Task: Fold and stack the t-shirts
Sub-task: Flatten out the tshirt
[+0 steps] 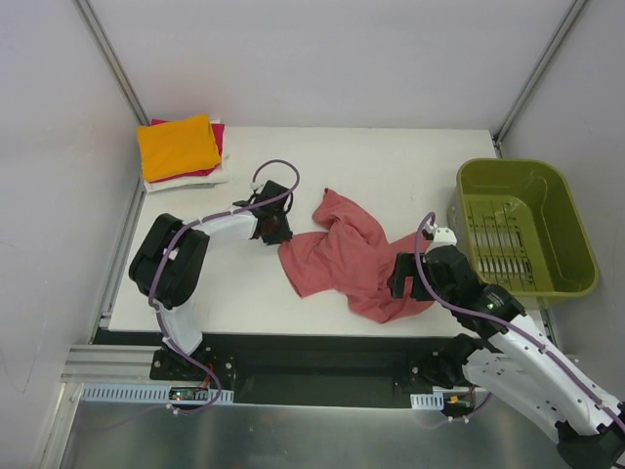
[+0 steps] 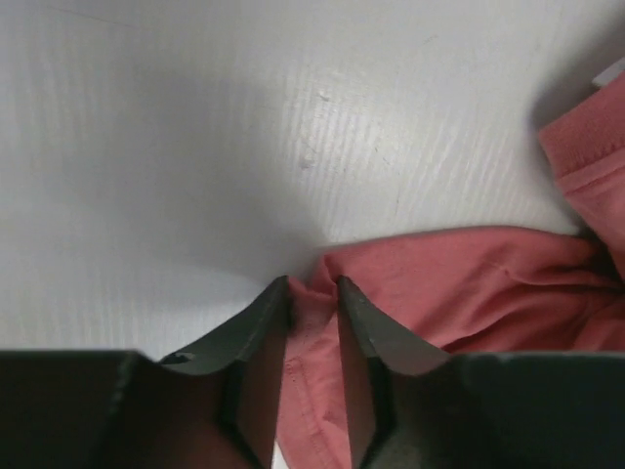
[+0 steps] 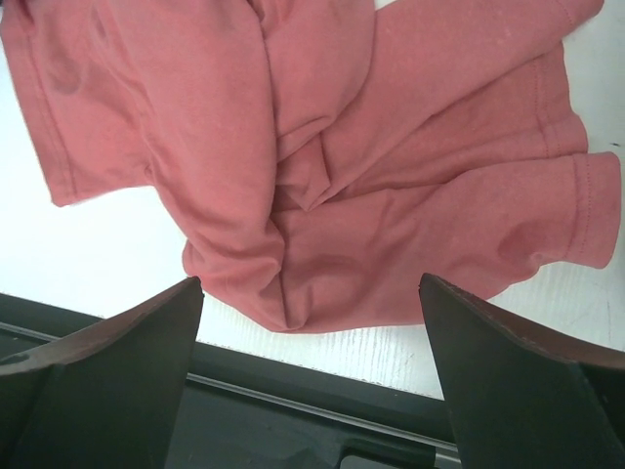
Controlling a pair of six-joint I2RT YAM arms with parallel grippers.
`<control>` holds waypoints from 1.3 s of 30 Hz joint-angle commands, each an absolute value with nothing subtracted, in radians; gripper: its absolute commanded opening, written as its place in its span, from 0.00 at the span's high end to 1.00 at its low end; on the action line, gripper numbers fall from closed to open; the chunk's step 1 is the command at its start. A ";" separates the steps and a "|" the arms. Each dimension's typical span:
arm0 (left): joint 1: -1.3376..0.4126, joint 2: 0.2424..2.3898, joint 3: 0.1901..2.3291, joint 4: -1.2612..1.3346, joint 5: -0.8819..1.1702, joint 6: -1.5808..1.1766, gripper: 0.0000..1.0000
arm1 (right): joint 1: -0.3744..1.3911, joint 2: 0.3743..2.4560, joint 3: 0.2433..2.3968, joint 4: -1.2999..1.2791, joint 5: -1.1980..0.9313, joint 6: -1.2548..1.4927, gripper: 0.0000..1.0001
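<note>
Near the front edge of the white table [image 1: 391, 156], the crumpled t-shirt [image 1: 347, 262] was plain salmon-red. At its back-left corner, an orange shirt [image 1: 178, 147] lay over a magenta shirt [image 1: 218, 135] and a white shirt [image 1: 186, 183]. The basket [image 1: 508, 181] was olive-green.

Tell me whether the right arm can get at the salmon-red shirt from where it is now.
Probably yes. The right gripper hangs open over the near right part of the salmon-red shirt, with nothing between its fingers and the cloth. The left gripper pinches the shirt's left edge, well out of the way.
</note>
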State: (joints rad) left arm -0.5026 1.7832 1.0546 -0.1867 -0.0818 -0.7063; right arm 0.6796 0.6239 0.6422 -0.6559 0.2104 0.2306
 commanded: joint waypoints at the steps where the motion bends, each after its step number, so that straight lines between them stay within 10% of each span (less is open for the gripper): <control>1: -0.558 1.873 1.043 -0.261 -0.080 -0.706 0.84 | 0.684 0.640 0.629 -0.632 0.271 0.221 0.04; 3: -0.564 1.873 1.043 -0.273 -0.089 -0.698 1.00 | 0.684 0.635 0.621 -0.630 0.285 0.224 0.04; 26: -0.112 0.973 0.511 -0.508 -0.519 -0.907 1.00 | 0.684 0.868 0.698 -0.646 0.284 0.321 0.03; 39: -0.109 0.917 0.526 -0.517 -0.459 -0.861 1.00 | 0.722 0.864 0.620 -0.902 0.261 0.600 0.13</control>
State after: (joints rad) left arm -0.1108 0.9199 0.5156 -0.4984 -0.4740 -0.8715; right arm 0.7181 0.8795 0.6506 -0.8158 0.2474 0.4934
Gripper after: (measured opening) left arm 0.021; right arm 0.915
